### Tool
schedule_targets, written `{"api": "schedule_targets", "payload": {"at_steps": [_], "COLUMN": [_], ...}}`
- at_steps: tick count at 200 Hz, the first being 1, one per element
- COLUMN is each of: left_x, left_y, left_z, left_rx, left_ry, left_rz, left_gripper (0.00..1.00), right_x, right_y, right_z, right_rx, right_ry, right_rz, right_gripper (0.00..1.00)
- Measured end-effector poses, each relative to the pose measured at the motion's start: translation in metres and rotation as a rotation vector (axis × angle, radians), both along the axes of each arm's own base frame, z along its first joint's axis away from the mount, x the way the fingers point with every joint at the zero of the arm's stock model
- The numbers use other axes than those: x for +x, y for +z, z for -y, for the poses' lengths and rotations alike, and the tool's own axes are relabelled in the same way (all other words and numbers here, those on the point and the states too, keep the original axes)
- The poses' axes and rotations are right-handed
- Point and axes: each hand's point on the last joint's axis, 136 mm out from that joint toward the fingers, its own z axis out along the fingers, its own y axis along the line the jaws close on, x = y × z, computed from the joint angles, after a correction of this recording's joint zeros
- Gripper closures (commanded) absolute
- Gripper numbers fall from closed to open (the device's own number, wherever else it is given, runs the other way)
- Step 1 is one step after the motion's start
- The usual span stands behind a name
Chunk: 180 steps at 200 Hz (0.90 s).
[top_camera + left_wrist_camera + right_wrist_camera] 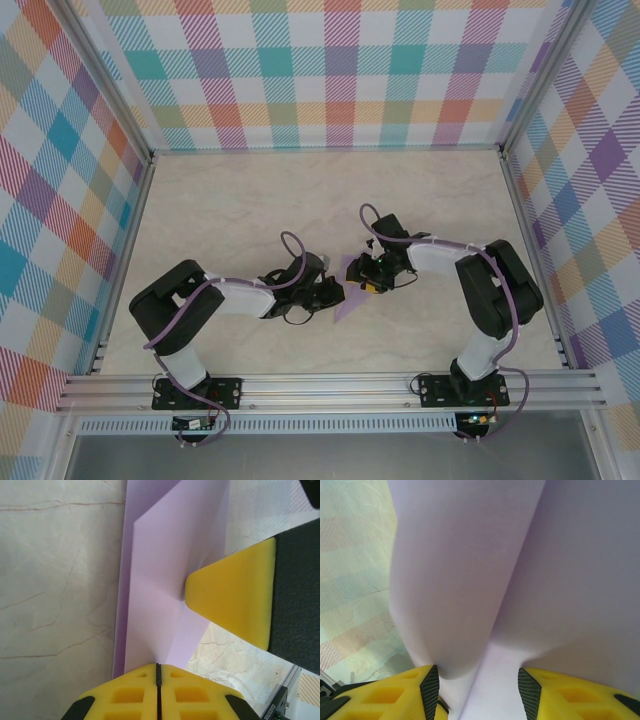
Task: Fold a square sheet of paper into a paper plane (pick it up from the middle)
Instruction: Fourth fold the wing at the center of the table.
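Looking from above, you see the square sheet of paper [349,298] creased and partly lifted off the table [250,210], midway between both arms. Your left gripper [158,667] is pinched closed on its edge. Your right gripper [479,674] straddles a fold, fingers apart.

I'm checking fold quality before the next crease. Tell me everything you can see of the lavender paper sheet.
The square sheet of paper is thin, plain, matte lavender and no longer flat: one layer is folded over another with straight edges, and a faint crease crosses it. It sits between the two grippers over the middle of the marbled table. The left gripper is shut on its near edge. The right gripper is open and straddles a bulging curl, one yellow pad touching the paper's face.
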Motion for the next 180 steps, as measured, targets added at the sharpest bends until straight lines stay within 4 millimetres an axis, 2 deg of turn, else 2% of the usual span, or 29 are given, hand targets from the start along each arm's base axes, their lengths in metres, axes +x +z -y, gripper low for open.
{"api": "schedule_targets", "payload": {"at_steps": [94,180], "left_x": [0.0007,0.0011], "left_y": [-0.005,-0.0014], "left_z": [-0.0028,-0.0042], "left_rx": [0.02,0.02], "left_ry": [0.009,0.005], "left_rz": [-0.009,-0.003], "left_gripper": [0.93,0.87], "right_x": [-0.0001,0.0001], "right_y": [-0.0037,-0.0043], "right_z": [0.0036,0.004], "right_rx": [-0.038,-0.048], "right_ry": [-0.012,-0.019], "right_rz": [-0.018,-0.023], "right_gripper": [0.58,0.58]}}
